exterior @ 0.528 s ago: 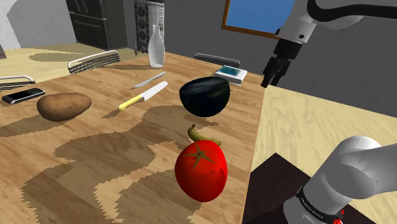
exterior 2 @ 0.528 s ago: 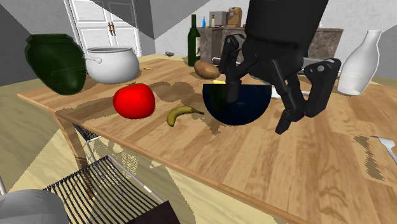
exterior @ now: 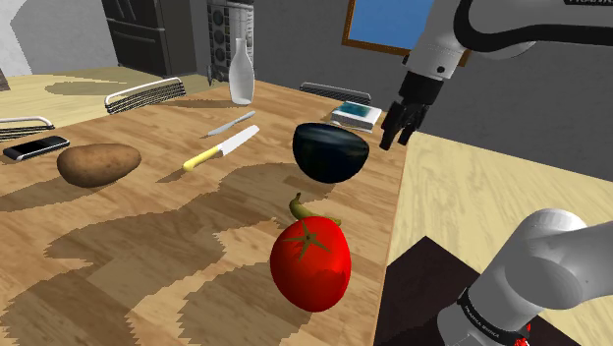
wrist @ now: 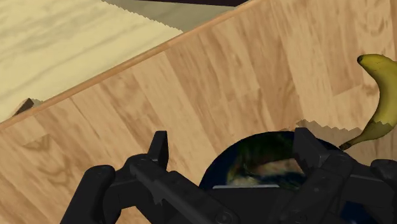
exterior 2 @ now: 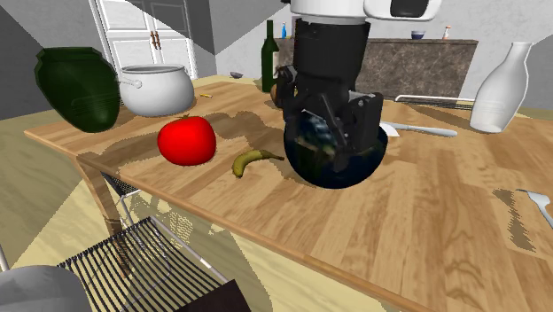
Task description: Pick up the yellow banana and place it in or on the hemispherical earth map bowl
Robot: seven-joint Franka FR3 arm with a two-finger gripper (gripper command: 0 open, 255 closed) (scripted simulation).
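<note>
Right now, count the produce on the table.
3: tomato nearest the stand, banana between it and the bowl, potato toward the shoulder view's left. The arm may hide more.

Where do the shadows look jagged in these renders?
Shoulder view: stair-stepped shadow patches sweep across the table, past the tomato. Second exterior view: ragged-edged shade around the banana and bowl. Wrist view: a sawtooth shadow edge on the table beside the banana.

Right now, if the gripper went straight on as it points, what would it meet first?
Probably the bowl, which sits between the open fingers of the gripper in the wrist view. Depth is unclear; it might pass it and reach the table. The banana lies off to the side.
</note>
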